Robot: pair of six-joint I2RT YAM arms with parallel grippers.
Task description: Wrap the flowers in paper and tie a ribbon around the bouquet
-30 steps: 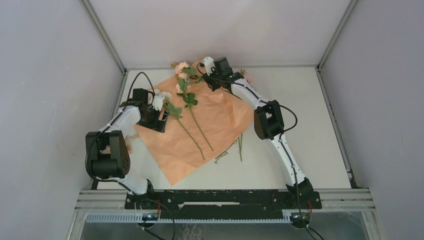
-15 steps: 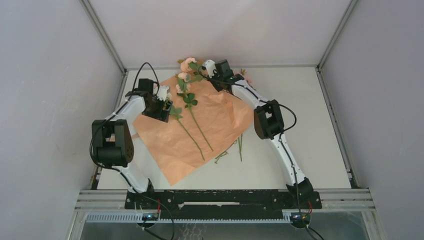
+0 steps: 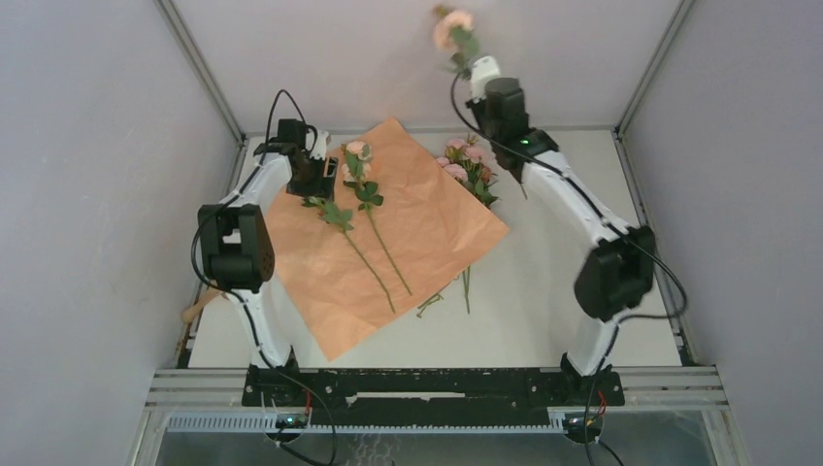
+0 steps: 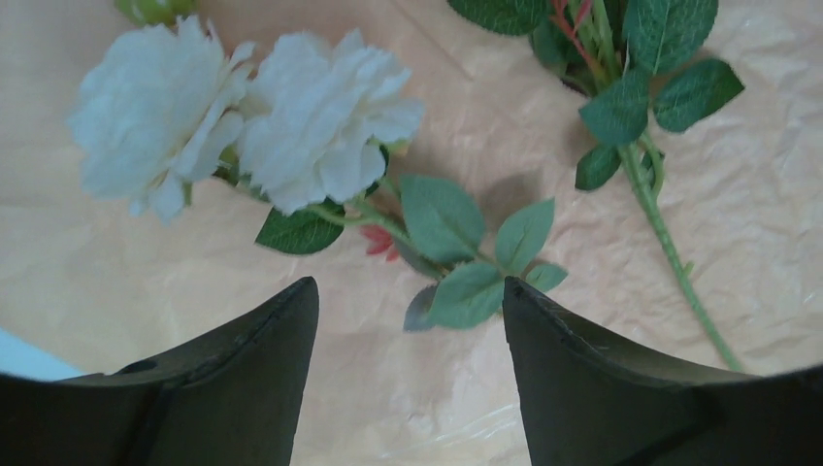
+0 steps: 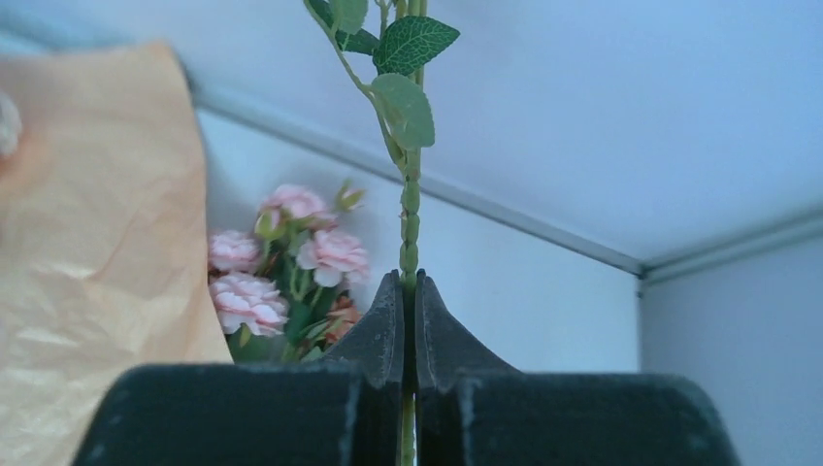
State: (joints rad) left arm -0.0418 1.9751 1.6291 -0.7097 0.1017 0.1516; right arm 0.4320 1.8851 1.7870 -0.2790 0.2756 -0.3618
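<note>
High over the far edge of the desk (image 3: 543, 291), now hoisted with the right claw (image 3: 480, 70) pinched tight on one flower stem (image 5: 410, 209) (down by the sheet's far corner a second ago), so probably bound for the paper (image 3: 427, 223) beside the two stems (image 3: 391, 250) lying there. Over at the far left corner, left claw (image 4: 410, 291) spread apart above the white blooms (image 4: 325, 126), gripping nothing. Worth minding: pink bunch (image 3: 468, 163) off the paper's right edge, under the raised arm, and no wrapping begun.
</note>
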